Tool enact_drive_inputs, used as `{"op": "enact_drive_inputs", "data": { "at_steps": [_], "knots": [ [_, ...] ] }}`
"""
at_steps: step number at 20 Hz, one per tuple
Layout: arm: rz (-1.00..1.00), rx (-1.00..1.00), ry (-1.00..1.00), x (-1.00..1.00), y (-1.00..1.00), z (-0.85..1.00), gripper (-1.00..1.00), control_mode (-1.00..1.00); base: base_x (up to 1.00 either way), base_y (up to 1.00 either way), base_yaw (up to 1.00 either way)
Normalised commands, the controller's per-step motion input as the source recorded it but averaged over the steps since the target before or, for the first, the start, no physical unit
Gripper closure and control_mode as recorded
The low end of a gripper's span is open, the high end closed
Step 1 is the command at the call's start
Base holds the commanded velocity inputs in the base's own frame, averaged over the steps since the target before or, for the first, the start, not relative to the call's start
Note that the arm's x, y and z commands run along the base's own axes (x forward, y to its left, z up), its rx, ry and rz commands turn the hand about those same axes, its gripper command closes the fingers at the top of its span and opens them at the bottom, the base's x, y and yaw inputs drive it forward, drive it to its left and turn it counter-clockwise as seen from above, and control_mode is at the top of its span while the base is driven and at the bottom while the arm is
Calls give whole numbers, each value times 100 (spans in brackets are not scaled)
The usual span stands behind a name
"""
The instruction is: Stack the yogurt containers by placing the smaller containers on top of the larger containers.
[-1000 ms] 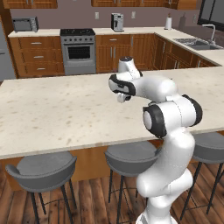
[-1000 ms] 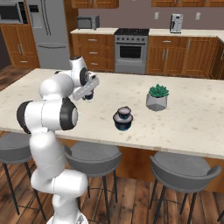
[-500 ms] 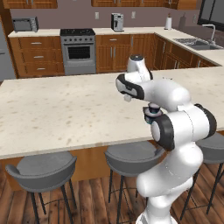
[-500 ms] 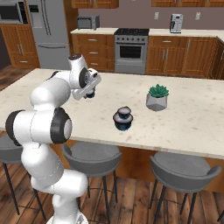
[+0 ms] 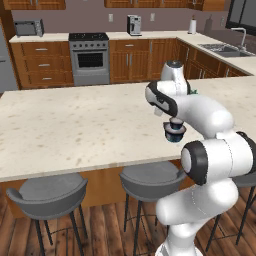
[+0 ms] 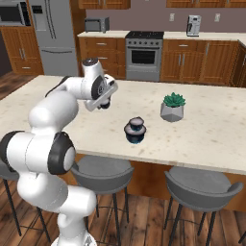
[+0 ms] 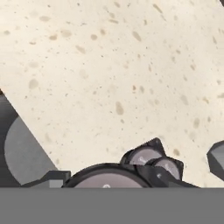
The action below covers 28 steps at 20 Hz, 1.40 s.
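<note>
The white arm's gripper (image 6: 103,103) has swung nearer the stack than a second ago, jaws still pinching a round dark navy yogurt cup with a pale top (image 7: 103,176). Just beyond the jaws, a second dark cup (image 6: 136,122) sits on the widest blue-edged dark cup (image 6: 135,137). Three cups, one green potted plant (image 6: 172,106) farther off

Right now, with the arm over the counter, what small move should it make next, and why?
Probably carry the gripper sideways toward the stack of two yogurt cups, staying high. It seems to grip a pale-topped dark cup, and the right base view shows it apart from the stack, on the side away from the plant.
</note>
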Motion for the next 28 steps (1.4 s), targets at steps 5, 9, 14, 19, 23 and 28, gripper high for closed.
{"op": "enact_drive_inputs", "data": {
  "at_steps": [5, 9, 14, 19, 23, 28],
  "knots": [
    [0, 1, 0, -23, -37, 16, 100, -100, 0, 0, 0],
    [0, 3, 0, -27, -42, 9, 100, -100, 0, 0, 0],
    [1, 1, 0, -6, -39, 0, 100, -100, 0, 0, 0],
    [0, 1, 0, 0, -35, 0, 100, -100, 0, 0, 0],
    [0, 0, 1, 2, -30, -1, 100, -100, 0, 0, 0],
    [0, 0, 5, 6, -19, -11, 100, -100, 0, 0, 0]
  ]
}}
